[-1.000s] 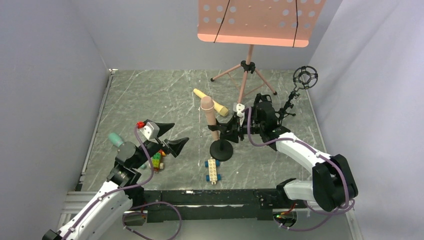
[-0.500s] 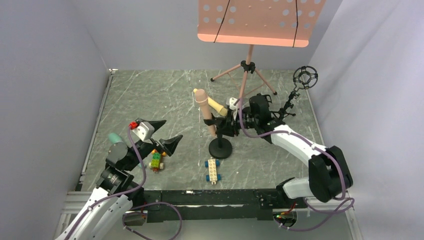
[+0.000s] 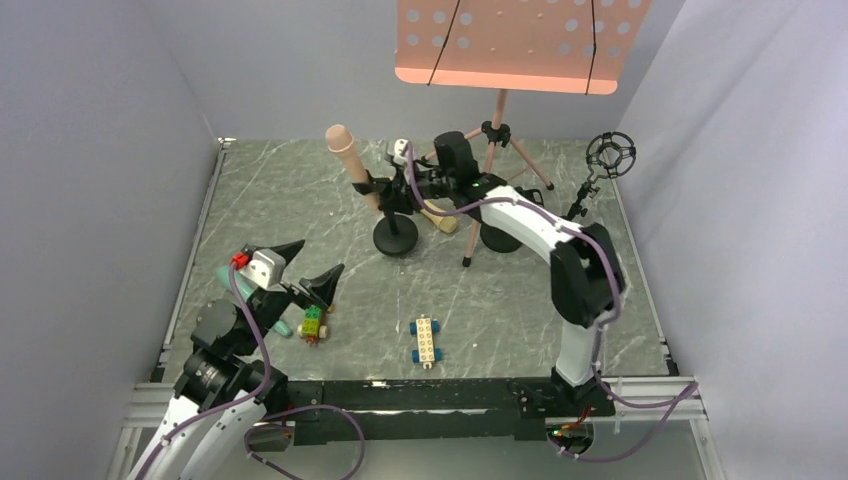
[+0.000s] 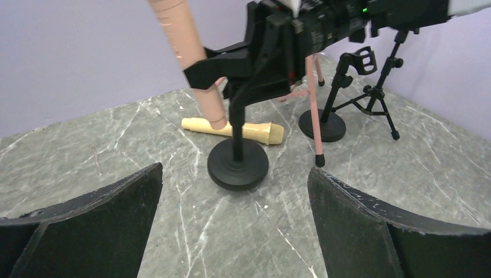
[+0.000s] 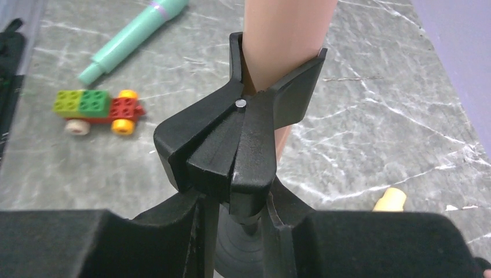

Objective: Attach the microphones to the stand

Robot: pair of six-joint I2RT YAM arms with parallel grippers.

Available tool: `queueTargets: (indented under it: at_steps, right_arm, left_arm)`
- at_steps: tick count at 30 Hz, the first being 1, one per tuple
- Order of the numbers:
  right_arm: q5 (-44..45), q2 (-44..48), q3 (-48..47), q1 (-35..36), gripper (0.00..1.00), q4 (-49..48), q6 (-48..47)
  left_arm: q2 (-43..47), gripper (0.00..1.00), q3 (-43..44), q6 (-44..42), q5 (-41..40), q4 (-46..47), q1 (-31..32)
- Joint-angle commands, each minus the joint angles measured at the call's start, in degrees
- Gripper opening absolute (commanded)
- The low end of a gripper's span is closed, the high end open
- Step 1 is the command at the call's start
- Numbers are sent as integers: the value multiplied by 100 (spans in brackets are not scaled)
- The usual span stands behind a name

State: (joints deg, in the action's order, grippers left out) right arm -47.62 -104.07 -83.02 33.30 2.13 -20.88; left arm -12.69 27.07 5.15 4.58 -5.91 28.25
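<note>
1. Hovering at the lower left of the top view, the left gripper [image 3: 316,260] has its fingers spread wide and holds nothing.
2. The teal microphone [image 3: 228,274] lies under that arm, partly hidden by it. A green-and-red brick car [image 3: 313,322] is close by, and a blue-and-yellow brick car [image 3: 425,340] sits at lower centre.
3. At upper centre, the right gripper [image 3: 392,192] is clamped on the stem of the desk microphone stand [image 3: 396,237], just under its clip.
4. The pink microphone [image 3: 349,160] sits in that clip, tilted up and to the left.
5. The pale yellow microphone [image 3: 441,218] lies flat just right of the stand's round base.
6. A salmon music stand [image 3: 520,45] fills the top centre.
</note>
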Motion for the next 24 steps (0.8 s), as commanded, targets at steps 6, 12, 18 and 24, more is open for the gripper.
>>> queueTargets:
  at_steps: [6,12,18,24]
  right_arm:
    - [952,-2014,-2538,123,3,-1056,575]
    - [1556,-3312,-4312,203,3,-1087,889]
    - [1966,-3915,-4870,296,4,-1711,1193]
    - [2225,-4265,-5283,339,4,-2396,1501]
  left_arm:
    - [83,99,-153,-14,-572,-63,-18]
    - [-179,99,-101,-431,-717,-148,-13]
    - [-219,99,-304,-810,-833,25,-15]
    - [-229,99,-391,-917,-866,51,-14]
